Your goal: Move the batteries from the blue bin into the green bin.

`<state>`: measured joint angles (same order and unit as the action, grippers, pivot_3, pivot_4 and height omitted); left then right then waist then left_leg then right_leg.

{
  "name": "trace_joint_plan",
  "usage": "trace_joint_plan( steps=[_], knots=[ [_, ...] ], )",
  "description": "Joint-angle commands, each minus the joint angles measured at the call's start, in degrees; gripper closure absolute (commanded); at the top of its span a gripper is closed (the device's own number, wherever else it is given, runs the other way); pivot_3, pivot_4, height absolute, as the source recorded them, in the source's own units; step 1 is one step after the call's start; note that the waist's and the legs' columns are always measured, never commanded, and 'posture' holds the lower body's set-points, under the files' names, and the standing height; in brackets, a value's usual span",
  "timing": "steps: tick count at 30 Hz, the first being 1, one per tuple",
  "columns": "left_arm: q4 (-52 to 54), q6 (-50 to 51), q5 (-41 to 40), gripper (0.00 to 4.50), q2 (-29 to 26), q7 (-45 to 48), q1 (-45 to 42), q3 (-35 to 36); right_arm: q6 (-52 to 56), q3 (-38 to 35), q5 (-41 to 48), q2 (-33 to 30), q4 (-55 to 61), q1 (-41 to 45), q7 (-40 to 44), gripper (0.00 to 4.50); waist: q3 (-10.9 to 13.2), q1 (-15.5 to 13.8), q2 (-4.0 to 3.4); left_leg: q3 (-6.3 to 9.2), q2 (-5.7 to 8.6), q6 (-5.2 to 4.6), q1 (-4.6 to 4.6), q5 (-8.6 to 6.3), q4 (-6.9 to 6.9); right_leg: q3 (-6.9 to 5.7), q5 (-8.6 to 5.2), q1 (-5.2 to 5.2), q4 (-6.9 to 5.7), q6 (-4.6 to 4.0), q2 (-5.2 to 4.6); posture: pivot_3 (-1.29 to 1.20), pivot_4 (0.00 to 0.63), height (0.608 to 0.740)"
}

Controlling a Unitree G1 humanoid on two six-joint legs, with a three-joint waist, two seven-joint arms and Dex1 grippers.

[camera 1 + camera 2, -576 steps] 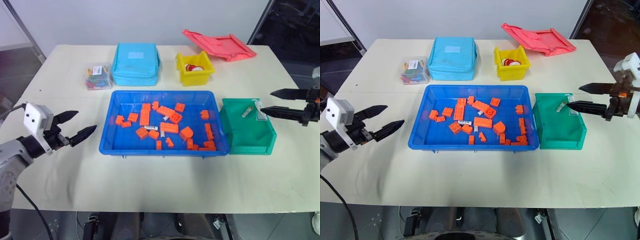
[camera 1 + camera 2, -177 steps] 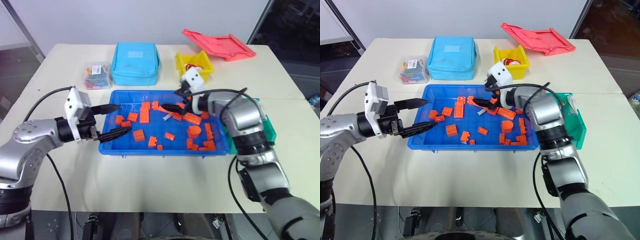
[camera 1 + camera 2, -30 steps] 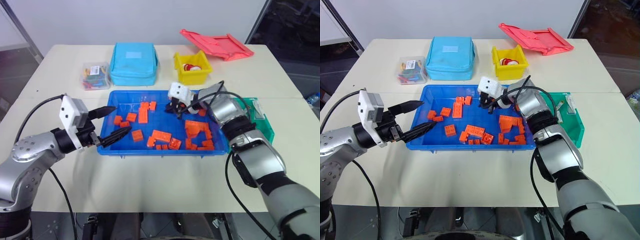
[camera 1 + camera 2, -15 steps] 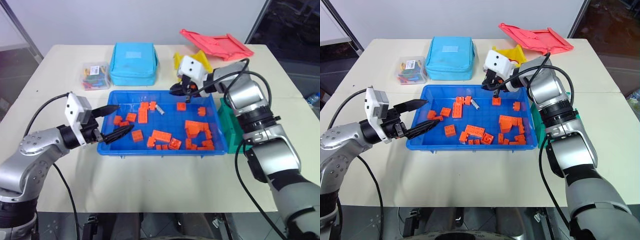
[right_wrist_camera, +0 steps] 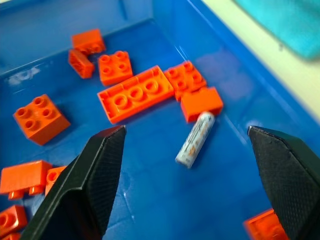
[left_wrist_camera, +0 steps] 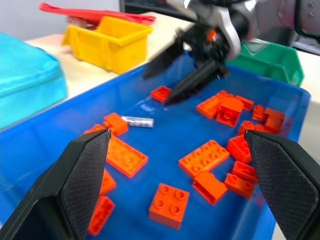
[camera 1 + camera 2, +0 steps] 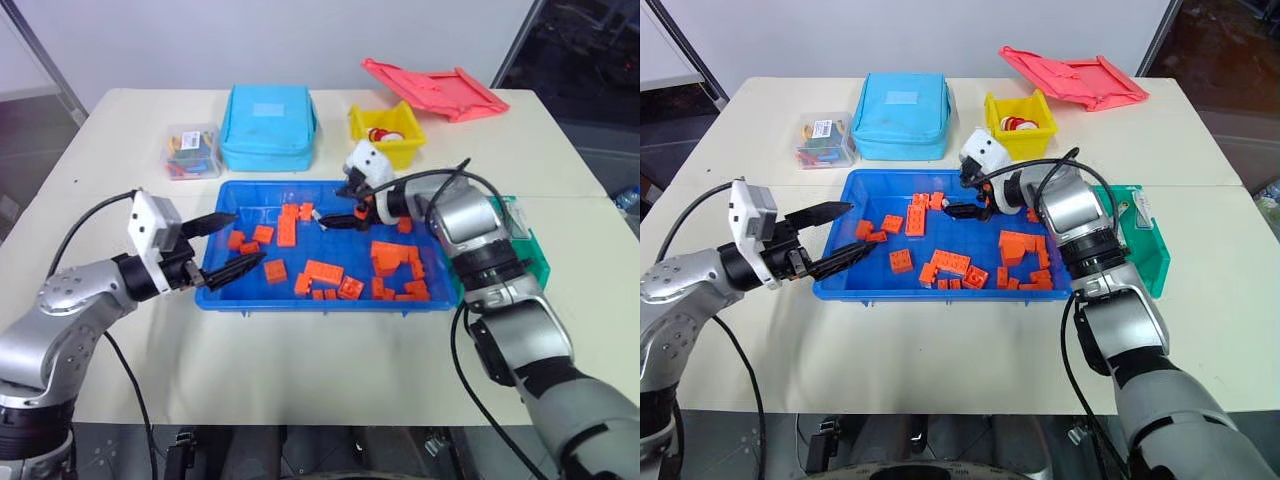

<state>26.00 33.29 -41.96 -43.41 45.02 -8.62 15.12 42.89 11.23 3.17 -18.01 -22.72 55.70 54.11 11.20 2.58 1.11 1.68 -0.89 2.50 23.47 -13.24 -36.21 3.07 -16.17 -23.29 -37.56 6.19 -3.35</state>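
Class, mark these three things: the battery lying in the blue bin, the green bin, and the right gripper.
battery [image 5: 195,139], right wrist view, middle of its body.
green bin [image 7: 1145,255], right eye view, its outer wall.
right gripper [image 7: 343,208], left eye view, midway between its fingertips.

Blue bin [image 5: 165,30]: glossy smooth plastic. Blocks [image 5: 135,95]: orange studded plastic, slight sheen. Battery [image 5: 195,139]: silvery, smooth, printed wrap. Fingers [image 5: 95,180]: black, matt, fine-textured. Table [image 7: 300,370]: matt cream.

Right gripper [image 7: 338,208] jaws newly apart over battery [image 5: 195,139].
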Motion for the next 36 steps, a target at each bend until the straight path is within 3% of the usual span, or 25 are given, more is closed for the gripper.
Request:
trace_joint_plan(
  steps=[1,11,14,18,20,21,29,36],
  knots=[
    [1.95,0.14,-1.19,0.00,-2.31,0.82,-0.47,3.46,2.56,-2.59,2.86,2.34,1.71,0.10,-2.86,0.37,0.00,0.02,0.00,-0.01,0.00,0.00,0.00,0.00,0.00,0.01,0.00,0.00,0.00,0.00,0.00,0.00,0.150,0.740],
    [2.31,0.40,-1.72,0.00,-3.46,0.54,-0.51,4.12,-6.75,1.12,-0.24,7.10,-9.42,-1.12,-9.12,0.37,0.00,0.01,0.00,-0.01,0.01,0.00,0.01,0.00,0.00,0.00,0.00,0.00,0.00,0.00,0.01,0.00,0.150,0.740],
    [3.31,0.83,-2.13,0.00,-3.06,-0.51,-0.03,4.39,-10.61,1.76,-1.82,7.61,-14.33,-0.50,-10.79,1.17,-0.02,0.04,0.03,-0.01,0.01,0.00,-0.01,0.00,0.00,0.00,0.00,0.01,0.00,0.00,0.01,0.00,0.150,0.740],
    [4.59,1.38,-2.63,0.00,-2.69,-1.53,0.76,4.99,-13.15,1.82,-2.45,7.73,-17.93,0.22,-10.35,3.28,-0.03,0.18,0.04,-0.01,-0.01,0.00,-0.03,0.00,0.00,0.01,0.00,0.02,0.00,0.00,0.02,0.00,0.150,0.740],
    [4.81,1.40,-2.81,0.00,-2.73,-1.85,1.11,5.25,-13.67,1.73,-2.53,7.82,-18.67,0.50,-10.04,4.22,-0.03,0.21,0.04,-0.01,-0.02,0.00,-0.04,0.00,0.01,0.01,0.00,0.02,0.00,0.00,0.03,0.00,0.150,0.740],
    [4.89,1.34,-2.85,0.00,-2.75,-1.95,1.38,5.42,-13.85,1.73,-2.61,7.83,-18.91,0.62,-9.94,4.48,-0.03,0.21,0.04,0.01,-0.02,0.00,-0.04,0.00,0.01,0.01,0.00,0.02,-0.01,0.00,0.04,0.00,0.150,0.740],
    [4.44,1.05,-3.05,0.00,-3.00,-1.35,1.47,5.14,-12.84,1.31,-2.51,6.44,-15.21,1.01,-9.30,4.48,-0.02,0.12,0.04,0.00,-0.02,0.00,-0.05,0.00,-0.01,0.01,0.00,0.05,-0.01,0.00,0.04,0.00,0.150,0.740],
    [-1.43,0.18,-3.18,0.00,-1.53,2.14,-4.87,1.46,1.21,-5.73,2.81,-3.72,6.26,3.76,-6.95,4.48,0.01,-0.44,-0.01,0.02,0.02,0.00,0.06,0.00,-0.01,-0.01,0.00,-0.03,0.00,0.00,0.00,0.00,0.150,0.740]
  ],
)
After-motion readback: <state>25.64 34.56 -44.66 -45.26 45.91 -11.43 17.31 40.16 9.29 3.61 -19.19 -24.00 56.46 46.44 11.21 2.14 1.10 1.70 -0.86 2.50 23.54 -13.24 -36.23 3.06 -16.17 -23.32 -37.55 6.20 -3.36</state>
